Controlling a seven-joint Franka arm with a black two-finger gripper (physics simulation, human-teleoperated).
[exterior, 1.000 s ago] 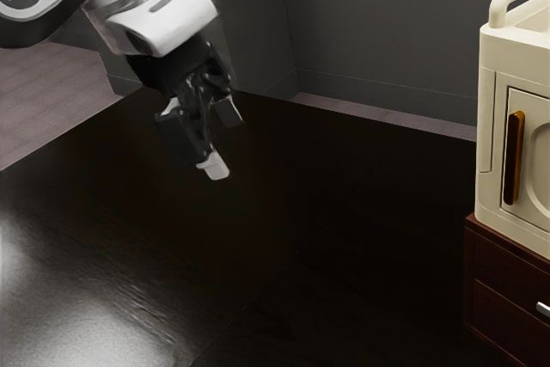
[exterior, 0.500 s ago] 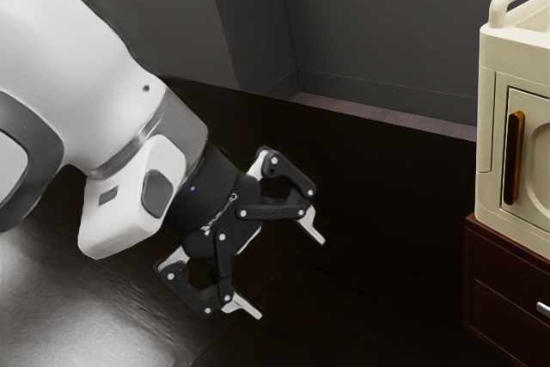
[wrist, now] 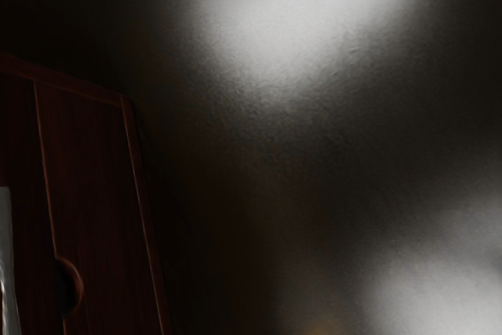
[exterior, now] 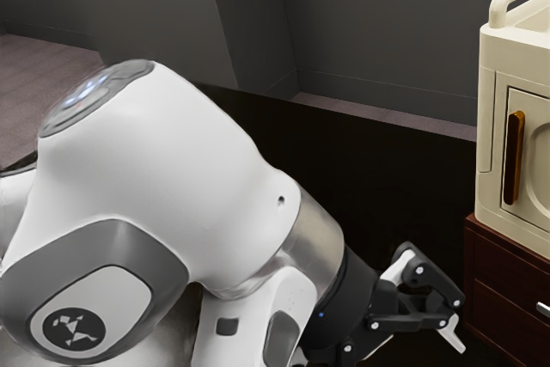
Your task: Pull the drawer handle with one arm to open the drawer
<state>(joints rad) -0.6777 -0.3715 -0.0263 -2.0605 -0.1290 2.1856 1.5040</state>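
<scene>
- A dark red-brown wooden cabinet (wrist: pixel 94 178) is seen, its face divided into panels by a thin seam.
- A rounded notch (wrist: pixel 72 284) is cut into one panel's edge, at the seam.
- Across the seam from the notched panel, a pale grey strip (wrist: pixel 7 264) is partly seen.
- Beside the cabinet, a dark, glossy surface (wrist: pixel 235 154) is marked by whitish reflections.

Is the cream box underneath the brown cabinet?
No, the cream box sits on top of the brown cabinet.
</scene>
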